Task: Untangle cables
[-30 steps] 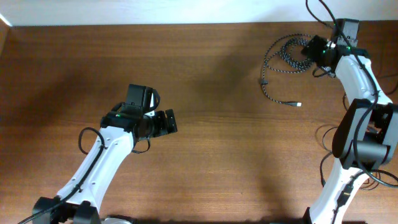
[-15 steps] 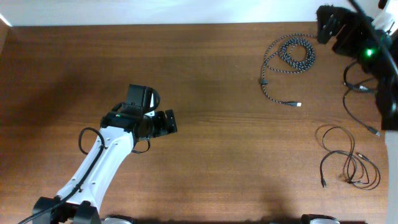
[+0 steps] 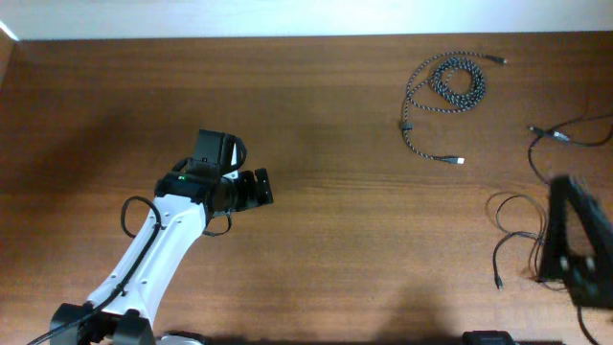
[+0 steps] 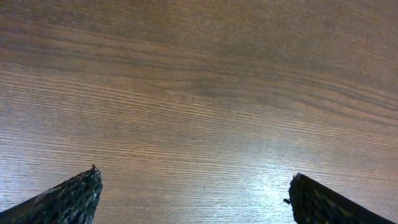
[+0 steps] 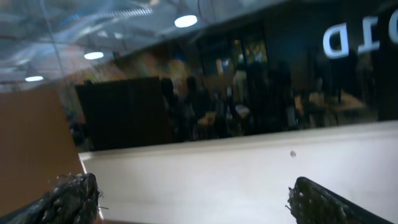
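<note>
The black-and-white speckled braided cable (image 3: 456, 82) lies coiled at the table's far right, its tail running down to a plug (image 3: 460, 161). A thin black cable (image 3: 554, 135) lies at the right edge. Another thin black cable (image 3: 518, 237) is looped nearer the front right. My left gripper (image 3: 262, 188) is open and empty over bare wood left of centre, far from the cables; its wrist view (image 4: 193, 193) shows only wood. My right arm (image 3: 573, 251) is a dark blur at the front right, partly over the looped black cable. The right gripper (image 5: 193, 193) is open, empty and pointed at a wall.
A white wall runs along the table's far edge (image 3: 287, 36). The right wrist view shows the white wall (image 5: 249, 168) and a dark window with reflections above it.
My right arm has swung from the far right corner beside the speckled cable to the front right edge, and now shows blurred. The left arm and the speckled cable have not moved.
</note>
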`<state>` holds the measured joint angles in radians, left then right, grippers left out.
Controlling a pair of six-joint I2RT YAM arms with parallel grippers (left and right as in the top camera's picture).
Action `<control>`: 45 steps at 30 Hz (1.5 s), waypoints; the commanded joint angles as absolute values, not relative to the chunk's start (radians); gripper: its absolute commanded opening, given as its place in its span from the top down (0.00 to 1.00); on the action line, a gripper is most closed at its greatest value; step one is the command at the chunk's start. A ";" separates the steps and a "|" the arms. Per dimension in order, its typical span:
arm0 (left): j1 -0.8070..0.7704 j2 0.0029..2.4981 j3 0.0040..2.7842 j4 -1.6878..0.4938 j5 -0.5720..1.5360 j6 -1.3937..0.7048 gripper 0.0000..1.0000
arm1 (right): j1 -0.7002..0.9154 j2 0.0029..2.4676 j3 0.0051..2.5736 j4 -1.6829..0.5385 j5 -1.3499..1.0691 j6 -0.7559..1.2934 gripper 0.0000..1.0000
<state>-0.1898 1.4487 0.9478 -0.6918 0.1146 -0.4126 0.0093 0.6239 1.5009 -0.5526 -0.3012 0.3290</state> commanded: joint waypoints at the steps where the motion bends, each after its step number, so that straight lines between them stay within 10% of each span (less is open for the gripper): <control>1: -0.194 1.448 0.943 -0.690 0.108 -0.411 0.01 | 0.012 0.532 1.475 -0.542 -0.303 0.321 0.01; 13: -0.194 1.448 0.943 -0.690 0.108 -0.411 0.01 | -0.376 0.133 1.394 -0.517 -0.333 0.275 0.01; 34: -0.194 1.448 0.943 -0.690 0.107 -0.411 0.01 | 0.012 0.006 1.339 -0.430 -0.244 0.345 0.01; 45: -0.194 1.448 0.943 -0.690 0.108 -0.411 0.01 | 0.012 0.006 0.497 -0.152 -0.171 0.349 0.01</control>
